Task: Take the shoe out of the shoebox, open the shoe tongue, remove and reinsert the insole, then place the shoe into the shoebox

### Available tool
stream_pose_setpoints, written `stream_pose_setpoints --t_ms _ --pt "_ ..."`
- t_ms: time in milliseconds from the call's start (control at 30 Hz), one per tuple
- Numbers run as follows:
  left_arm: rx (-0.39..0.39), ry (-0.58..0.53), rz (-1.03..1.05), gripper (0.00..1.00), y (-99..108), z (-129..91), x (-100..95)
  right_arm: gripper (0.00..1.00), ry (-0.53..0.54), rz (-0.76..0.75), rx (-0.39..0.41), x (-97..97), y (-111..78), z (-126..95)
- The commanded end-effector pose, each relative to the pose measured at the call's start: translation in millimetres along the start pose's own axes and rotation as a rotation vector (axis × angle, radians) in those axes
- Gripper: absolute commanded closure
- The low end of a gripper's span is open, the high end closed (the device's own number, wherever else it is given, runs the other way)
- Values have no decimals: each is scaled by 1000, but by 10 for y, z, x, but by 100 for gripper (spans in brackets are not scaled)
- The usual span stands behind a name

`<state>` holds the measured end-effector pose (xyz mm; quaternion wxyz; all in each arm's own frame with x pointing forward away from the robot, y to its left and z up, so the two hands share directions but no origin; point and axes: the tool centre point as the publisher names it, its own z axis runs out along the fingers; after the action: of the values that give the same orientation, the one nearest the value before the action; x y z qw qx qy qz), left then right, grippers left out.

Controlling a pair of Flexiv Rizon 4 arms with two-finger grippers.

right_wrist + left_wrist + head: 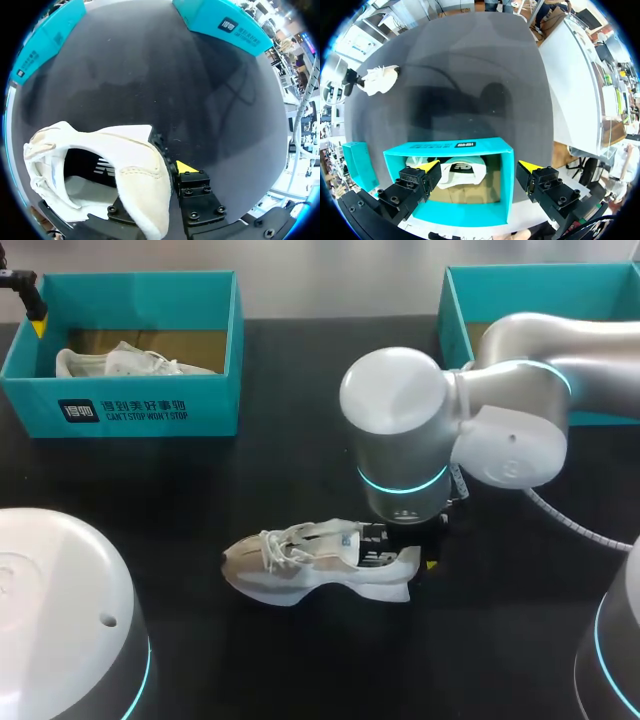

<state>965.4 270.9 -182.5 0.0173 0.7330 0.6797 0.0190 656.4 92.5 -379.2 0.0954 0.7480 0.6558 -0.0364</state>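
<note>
Right tool [150,172]: pinched the heel wall of the white shoe [300,565], one finger inside, one outside; shoe stood upright near the middle of the desk [200,500]. Left tool [479,167]: fingers spread, hung above the teal shoebox [130,405] at the far left corner; second shoe [120,362] lay inside.

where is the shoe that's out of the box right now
In the head view the shoe lies near the middle of the table, toe toward my left, the right gripper at its heel.
</note>
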Motion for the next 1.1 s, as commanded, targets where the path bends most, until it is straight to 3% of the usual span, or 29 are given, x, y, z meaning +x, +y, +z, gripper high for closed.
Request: stream_pose_setpoints --t_ms 33,233,267,400,433,467,500,700,933,1100 --pt "0 2 1 0 -4 -4 3 100 -4 5 4 115 -18 99" --pt "0 2 1 0 -4 -4 3 97 1 -16 15 115 -11 135" --pt "0 2 1 0 -4 -4 3 82 2 -23 16 113 -10 135" --pt "0 2 1 0 -4 -4 3 55 4 -30 14 106 -9 114" --pt "0 2 1 0 -4 -4 3 42 5 -31 14 105 -7 104" --pt "0 2 1 0 -4 -4 3 16 5 -31 13 105 -6 96" --pt "0 2 1 0 -4 -4 3 1 6 -32 13 100 -3 88" --pt "0 2 1 0 -4 -4 3 0 50 7 47 22 11 -66" --pt "0 2 1 0 -4 -4 3 0 88 25 42 -69 57 -404" --pt "0 2 1 0 -4 -4 3 0 206 -24 5 -152 55 -652"
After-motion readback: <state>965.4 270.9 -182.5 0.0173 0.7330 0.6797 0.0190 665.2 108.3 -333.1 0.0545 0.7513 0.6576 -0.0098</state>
